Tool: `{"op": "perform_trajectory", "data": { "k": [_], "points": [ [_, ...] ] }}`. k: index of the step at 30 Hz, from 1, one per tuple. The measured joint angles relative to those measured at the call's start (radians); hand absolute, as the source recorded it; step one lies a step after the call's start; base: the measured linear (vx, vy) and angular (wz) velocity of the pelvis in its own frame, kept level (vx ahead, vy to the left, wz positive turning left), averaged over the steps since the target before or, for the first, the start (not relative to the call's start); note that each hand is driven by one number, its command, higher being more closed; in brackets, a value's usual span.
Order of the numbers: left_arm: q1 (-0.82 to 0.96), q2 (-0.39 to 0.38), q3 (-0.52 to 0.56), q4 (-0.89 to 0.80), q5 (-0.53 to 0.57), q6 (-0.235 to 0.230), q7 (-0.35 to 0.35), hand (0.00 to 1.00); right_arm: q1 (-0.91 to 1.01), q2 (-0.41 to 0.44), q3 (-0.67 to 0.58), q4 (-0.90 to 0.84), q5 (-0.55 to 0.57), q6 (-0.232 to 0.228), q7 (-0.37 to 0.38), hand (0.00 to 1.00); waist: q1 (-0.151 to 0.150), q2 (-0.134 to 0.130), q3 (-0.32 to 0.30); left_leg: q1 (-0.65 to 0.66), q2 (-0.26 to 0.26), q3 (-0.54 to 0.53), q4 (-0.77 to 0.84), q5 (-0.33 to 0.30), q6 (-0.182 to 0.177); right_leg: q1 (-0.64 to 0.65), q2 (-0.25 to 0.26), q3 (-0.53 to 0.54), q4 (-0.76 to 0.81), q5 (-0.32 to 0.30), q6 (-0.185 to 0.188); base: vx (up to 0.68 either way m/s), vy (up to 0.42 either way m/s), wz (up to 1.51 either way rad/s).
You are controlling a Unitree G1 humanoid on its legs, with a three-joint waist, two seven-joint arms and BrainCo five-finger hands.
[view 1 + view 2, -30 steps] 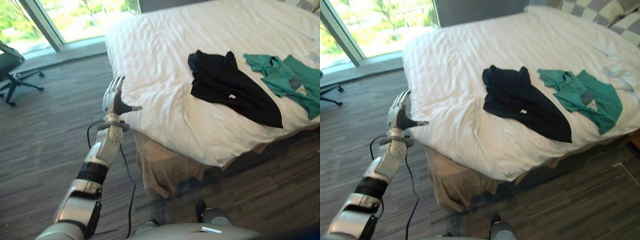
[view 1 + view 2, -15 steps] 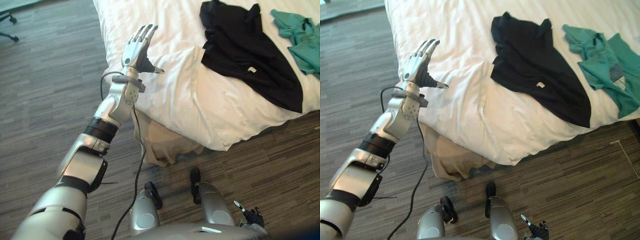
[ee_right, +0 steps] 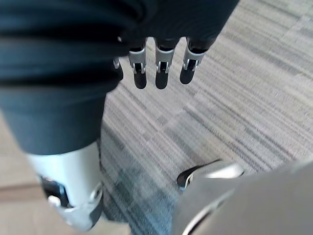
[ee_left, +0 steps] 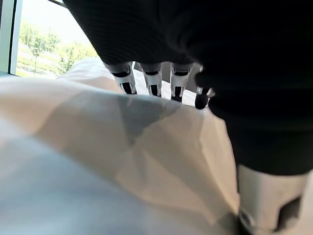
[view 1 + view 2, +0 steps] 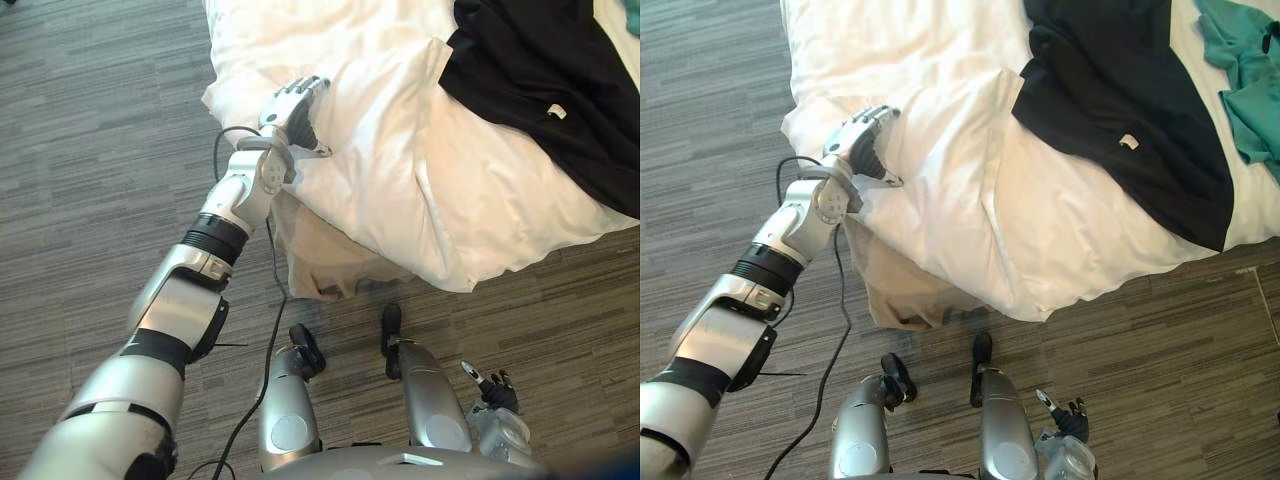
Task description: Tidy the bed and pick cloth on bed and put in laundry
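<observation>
Black cloth [image 5: 1120, 90] is lying spread out flat on the bed, well apart from my left hand [image 5: 292, 105], off to that hand's right and further up the mattress. I can see a small white tag [image 5: 1128, 142] on it. Past it, further from the hand again, a green cloth [image 5: 1245, 70] shows at the bed's far side, just beside the black one.

My left hand is at the bed's near corner with its fingers [image 4: 152, 83] closed on the white duvet [image 5: 1040, 220], gripping it. The thumb sticks out to the side. Between this hand and the black cloth there's only rumpled duvet, with one raised fold running across. Nothing else is in the way.

Just below the hand, a beige under-layer [image 5: 905, 285] hangs out from beneath the duvet corner down to the grey plank floor [image 5: 720, 120]. From the left wrist view I catch a bright window [image 4: 39, 44] beyond the bedding.

My right hand [image 5: 492, 388] hangs low at my side over the floor, fingers [image 3: 161, 68] relaxed and holding nothing.
</observation>
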Motion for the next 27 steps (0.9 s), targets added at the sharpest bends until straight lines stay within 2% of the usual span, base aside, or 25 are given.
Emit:
{"op": "perform_trajectory", "data": {
  "k": [6,8,12,16,18,20,22,23,27],
  "points": [
    [-0.024,0.017,-0.084,0.001,0.002,-0.034,-0.024,1.0,-0.003,-0.002,0.004,-0.002,-0.001,0.0,0.007,0.0,0.0,0.0,0.0,0.001,-0.003,0.01,-0.017,0.003,0.005,0.004,0.003,0.003,-0.039,0.046,0.027,0.0,0.013,-0.05],
    [-0.02,0.033,-0.139,0.001,0.003,-0.05,-0.044,1.0,-0.002,-0.005,0.004,0.0,-0.003,0.001,0.01,0.0,0.004,0.0,0.0,0.012,-0.006,0.019,-0.019,0.004,0.006,0.015,0.002,0.008,-0.049,0.056,0.025,-0.01,0.025,-0.08],
    [0.026,0.056,-0.16,-0.001,0.003,-0.072,-0.051,1.0,-0.002,-0.01,0.005,0.009,-0.013,0.006,0.017,0.0,0.001,0.0,0.0,0.049,-0.009,0.022,-0.025,0.004,0.006,0.049,0.0,0.007,-0.052,0.056,0.024,0.0,0.003,-0.02],
    [0.207,0.089,-0.162,-0.075,-0.001,-0.093,-0.052,1.0,0.012,-0.035,0.004,0.022,-0.024,0.016,0.017,0.0,-0.001,0.0,0.0,0.121,-0.03,0.006,-0.074,0.022,0.006,0.117,-0.009,-0.013,-0.055,0.054,0.022,-0.02,-0.006,0.15],
    [0.317,0.1,-0.135,-0.115,-0.024,-0.108,-0.053,1.0,0.029,-0.038,0.004,0.028,-0.049,0.019,0.018,0.0,0.003,-0.001,-0.001,0.161,-0.048,-0.001,-0.113,0.03,0.007,0.153,-0.019,-0.036,-0.055,0.037,0.013,-0.02,-0.015,0.27],
    [0.488,0.1,-0.087,-0.12,-0.053,-0.13,-0.053,1.0,0.054,-0.039,0.003,0.055,-0.085,0.029,0.029,0.0,0.014,-0.009,-0.015,0.208,-0.075,-0.002,-0.15,0.033,0.008,0.197,-0.036,-0.038,-0.062,-0.011,-0.01,-0.02,-0.034,0.16],
    [0.608,0.1,-0.039,-0.112,-0.064,-0.139,-0.052,1.0,0.056,-0.046,0.005,0.062,-0.107,0.04,0.037,0.0,0.017,-0.003,-0.029,0.233,-0.082,-0.002,-0.172,0.043,0.008,0.22,-0.039,-0.047,-0.074,-0.012,-0.011,0.02,-0.029,0.05],
    [0.681,0.098,-0.012,-0.093,-0.065,-0.149,-0.052,0.0,0.062,-0.049,0.011,0.08,-0.131,0.04,0.041,0.0,0.015,-0.005,-0.061,0.243,-0.089,-0.001,-0.195,0.052,0.006,0.227,-0.04,-0.054,-0.086,-0.013,-0.011,0.05,-0.024,0.05],
    [0.798,0.076,0.049,-0.09,-0.076,-0.178,-0.052,0.0,0.088,-0.066,0.041,0.137,-0.173,0.041,0.049,0.0,0.012,-0.004,-0.135,0.313,-0.12,-0.007,-0.286,0.087,-0.003,0.286,-0.041,-0.069,-0.133,-0.014,-0.01,0.1,-0.003,0.08]
  ]
}}
